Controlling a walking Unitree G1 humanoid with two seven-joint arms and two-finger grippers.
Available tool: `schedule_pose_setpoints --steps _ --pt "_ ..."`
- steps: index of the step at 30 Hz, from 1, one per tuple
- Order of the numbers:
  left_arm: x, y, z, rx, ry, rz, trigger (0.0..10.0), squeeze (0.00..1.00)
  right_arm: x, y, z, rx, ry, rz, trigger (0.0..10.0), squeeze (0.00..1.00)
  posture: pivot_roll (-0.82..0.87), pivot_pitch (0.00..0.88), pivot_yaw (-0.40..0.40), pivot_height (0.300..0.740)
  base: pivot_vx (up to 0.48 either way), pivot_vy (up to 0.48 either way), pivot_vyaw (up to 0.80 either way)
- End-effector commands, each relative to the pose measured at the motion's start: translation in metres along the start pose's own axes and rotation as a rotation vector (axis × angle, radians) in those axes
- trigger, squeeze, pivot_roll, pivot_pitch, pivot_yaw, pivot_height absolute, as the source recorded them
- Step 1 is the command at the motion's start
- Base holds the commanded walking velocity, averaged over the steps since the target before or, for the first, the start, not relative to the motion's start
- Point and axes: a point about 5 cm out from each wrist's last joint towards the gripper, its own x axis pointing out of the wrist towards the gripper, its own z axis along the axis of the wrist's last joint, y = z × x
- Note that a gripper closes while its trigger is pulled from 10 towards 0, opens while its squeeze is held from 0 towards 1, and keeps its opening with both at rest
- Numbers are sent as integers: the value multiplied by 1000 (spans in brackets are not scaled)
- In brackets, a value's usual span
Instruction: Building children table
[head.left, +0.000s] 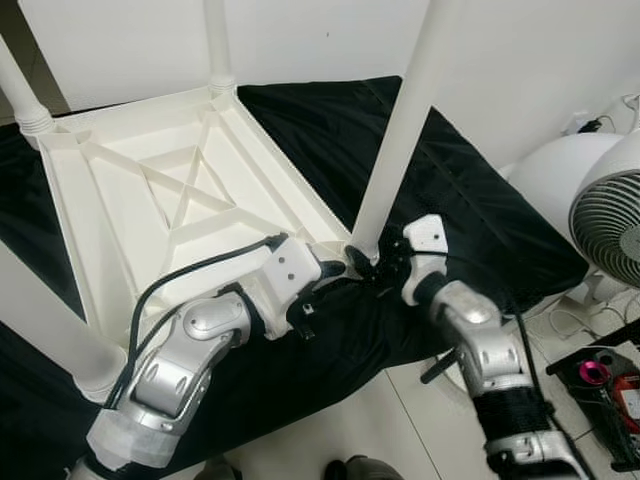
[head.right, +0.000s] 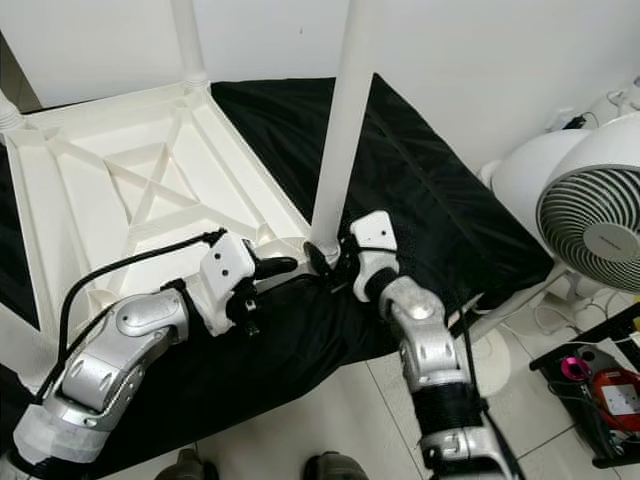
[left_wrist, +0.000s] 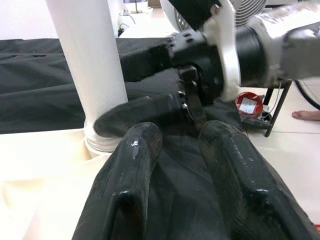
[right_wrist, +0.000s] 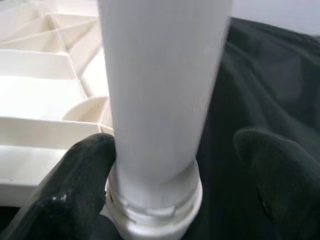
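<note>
With the white table top lying upside down on the black cloth, my right pincer straddles the near corner leg at its socket, one finger touching, not clamped; my left pincer, parted and empty, waits just beside it.

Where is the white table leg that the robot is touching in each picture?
Left eye: table leg upper middle, meeting the right gripper.
Right eye: middle.
Left wrist: upper left.
Right wrist: middle, between black fingers.
Shared landmark: black cloth.
</note>
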Motion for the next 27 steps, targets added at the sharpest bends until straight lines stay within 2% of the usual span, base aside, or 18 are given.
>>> schedule_pose_setpoints --steps 1,5,7,15,19,20,21,22,27 --pt "-1 -2 0 -10 2 -2 10000 0 2 -4 -3 3 3 34 10000 0 -56 72 -65 740 0 0 0" --pt "0 -3 1 -6 0 -2 10000 0 13 -13 5 -41 -2 146 10000 0 -44 53 -70 740 0 0 0" --pt "0 -3 1 -5 0 -3 10000 0 15 -14 6 -52 -2 160 10000 0 -44 53 -70 740 0 0 0" --pt "3 2 3 5 -5 10 10000 0 25 -16 9 -59 6 264 10000 0 -35 44 -81 740 0 0 0" --pt "3 1 2 5 -8 13 10000 0 26 -13 2 -70 29 313 10000 0 -41 41 -84 740 0 0 0" --pt "3 0 3 4 -9 13 10000 0 26 -12 1 -70 31 321 2275 0 -44 41 -82 740 0 0 0" --pt "4 1 3 4 -10 12 10000 0 27 -12 0 -67 31 327 2275 0 -44 41 -82 740 0 0 0" --pt "4 1 3 5 -10 12 10000 0 27 -12 0 -64 30 333 0 0 -43 42 -82 740 0 0 0" --pt "5 3 4 6 -14 10 10000 0 24 -15 -5 -52 43 346 0 0 -46 43 -77 740 0 0 0"
